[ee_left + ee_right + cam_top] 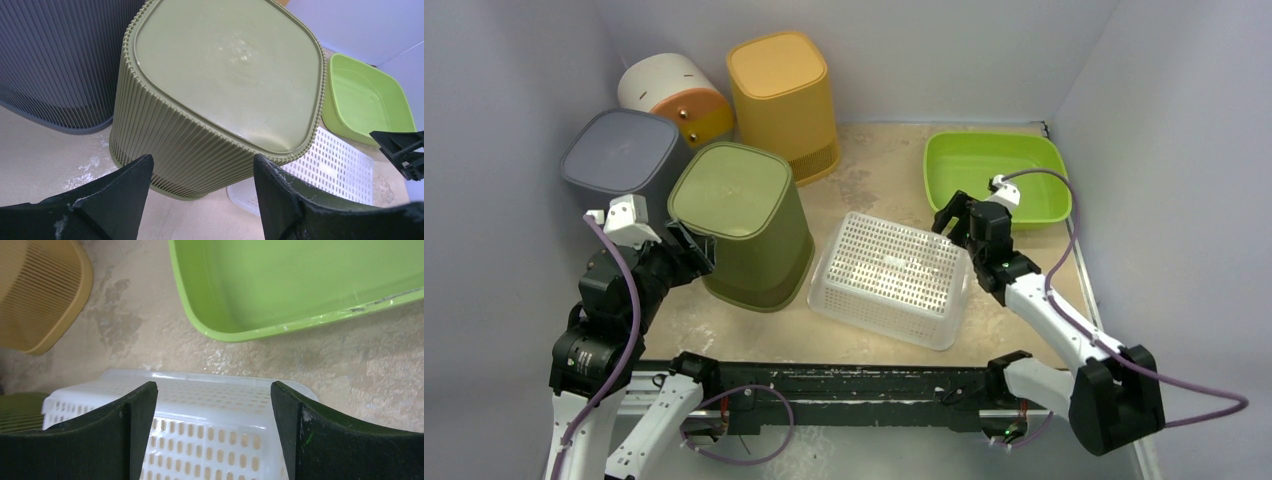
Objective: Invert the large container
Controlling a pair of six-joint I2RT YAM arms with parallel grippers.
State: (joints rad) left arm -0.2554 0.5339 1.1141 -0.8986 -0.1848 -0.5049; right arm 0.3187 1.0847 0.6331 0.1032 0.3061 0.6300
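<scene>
An olive-green ribbed bin [744,215] stands with its closed bottom up at the left middle of the table; it also fills the left wrist view [225,65]. A white perforated basket [894,275] lies bottom up right next to it. My left gripper [689,250] is open and empty, just left of the olive bin and apart from it, its jaws spread before the ribbed wall [202,160]. My right gripper [959,215] is open and empty, above the basket's far right edge [214,386], with the basket [200,435] showing between the jaws.
A grey bin [619,155] and a yellow bin [782,95] stand bottom up at the back left. A white and orange bin [669,92] lies on its side behind them. A lime-green tray [1034,160] sits open side up at the back right. White walls enclose the table.
</scene>
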